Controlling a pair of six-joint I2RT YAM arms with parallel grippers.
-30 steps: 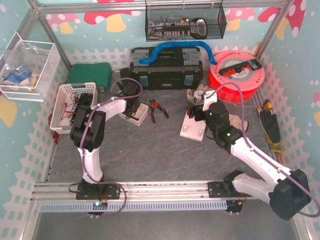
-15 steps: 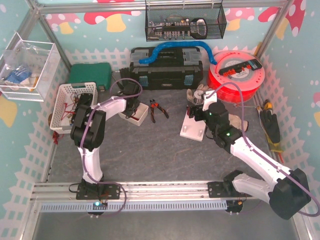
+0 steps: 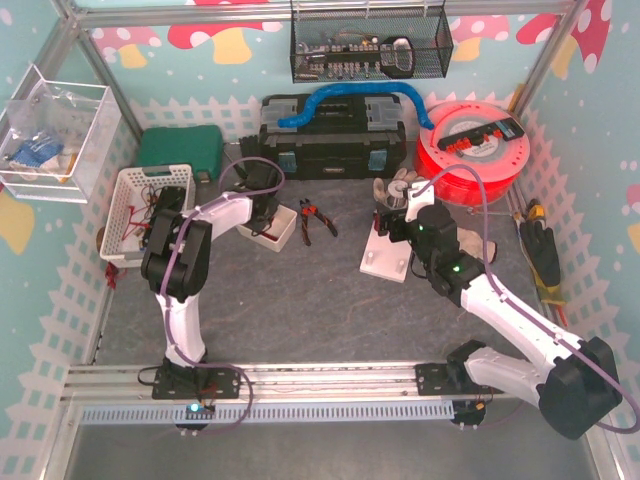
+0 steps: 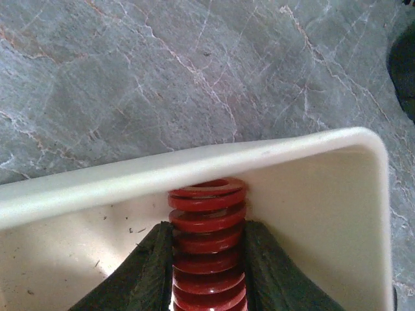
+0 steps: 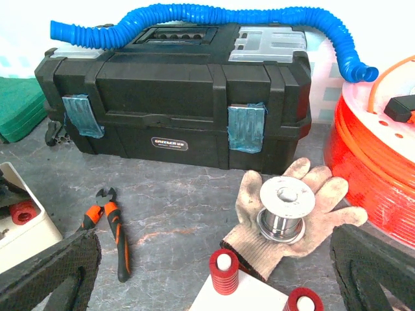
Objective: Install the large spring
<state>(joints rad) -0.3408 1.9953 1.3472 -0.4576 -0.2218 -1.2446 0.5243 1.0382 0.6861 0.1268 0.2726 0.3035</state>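
My left gripper (image 4: 207,262) is shut on a large red spring (image 4: 207,217), one black finger (image 4: 148,272) on each side. It holds the spring on its side inside a small white bin (image 4: 194,165), the spring's end against the bin's wall. From above, this gripper (image 3: 262,212) is down in the bin (image 3: 283,235). My right gripper (image 5: 214,259) is open and empty above a white base plate (image 5: 256,299). Two red springs (image 5: 224,272) (image 5: 305,302) sit on the plate's white pegs. The plate (image 3: 386,262) lies mid-table.
Orange-handled cutters (image 3: 316,218) lie between bin and plate. A work glove with a metal spool (image 5: 285,210) lies behind the plate. A black toolbox (image 3: 332,140) with a blue hose, a red filament reel (image 3: 470,150), a green case (image 3: 180,150) and a white basket (image 3: 140,210) line the back and left.
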